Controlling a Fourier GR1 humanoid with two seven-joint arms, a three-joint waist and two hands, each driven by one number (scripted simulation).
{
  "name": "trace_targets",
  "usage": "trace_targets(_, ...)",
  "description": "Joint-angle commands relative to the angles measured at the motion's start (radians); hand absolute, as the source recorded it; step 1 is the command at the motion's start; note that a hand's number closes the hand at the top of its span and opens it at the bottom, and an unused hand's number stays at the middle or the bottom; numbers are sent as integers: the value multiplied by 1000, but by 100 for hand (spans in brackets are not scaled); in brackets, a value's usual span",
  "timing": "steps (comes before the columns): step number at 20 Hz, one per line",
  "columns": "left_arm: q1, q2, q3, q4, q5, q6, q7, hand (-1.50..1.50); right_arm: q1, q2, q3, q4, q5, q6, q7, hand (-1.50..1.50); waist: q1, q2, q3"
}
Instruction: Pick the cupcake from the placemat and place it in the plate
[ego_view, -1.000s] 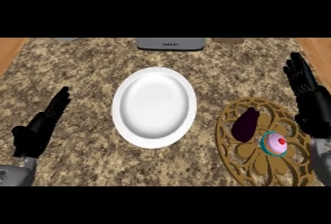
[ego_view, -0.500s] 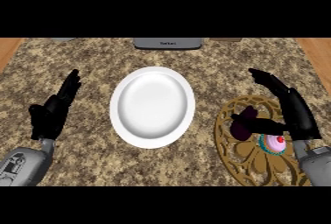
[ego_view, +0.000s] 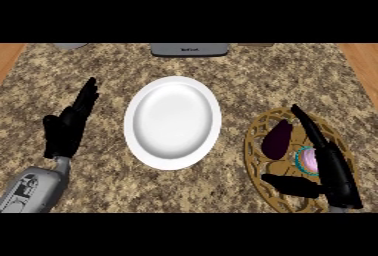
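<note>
Pink-frosted and likely light and squashy, the cupcake (ego_view: 308, 161) is sitting just beside the right hand (ego_view: 328, 167), whose open fingers are bracketing it for a grasp low on its sides.

Both arms end in a matte black robot hand with long, slim, jointed fingers and a shorter, thicker thumb set off to one side. The left robot hand (ego_view: 65, 131) joins a narrow grey wrist, which widens into a rounded light-grey forearm casing (ego_view: 33, 190) with a smooth shell and small dark markings on its upper face. The right robot hand (ego_view: 330, 169) is all black; its forearm lies beyond the lower edge and does not show.
</note>
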Motion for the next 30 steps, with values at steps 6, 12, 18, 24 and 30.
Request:
trace_targets(6, 16, -13, 15, -28, -25, 9, 40, 0, 45, -293, -141, -358, 49, 222, 386, -150, -11, -6, -2)
trace_targets(12, -1, -28, 27, 13, -36, -8, -2, 0, 2, -439, -225, -385, -150, 491, 601, -150, -1, 3, -1)
trace_targets(18, 11, -19, 60, -31, -23, -60, 20, 0, -64, -443, -248, -354, -240, 648, 733, -150, 11, 3, 0)
trace_targets(24, -92, -127, 40, 64, -128, -7, 57, 0, -167, -323, -248, -209, -204, 736, 708, -150, 12, 5, 1)
trace_targets(30, -26, -100, 114, 81, -98, -90, -40, 0, -125, -241, -153, -146, -51, 778, 701, -150, 15, 5, 1)
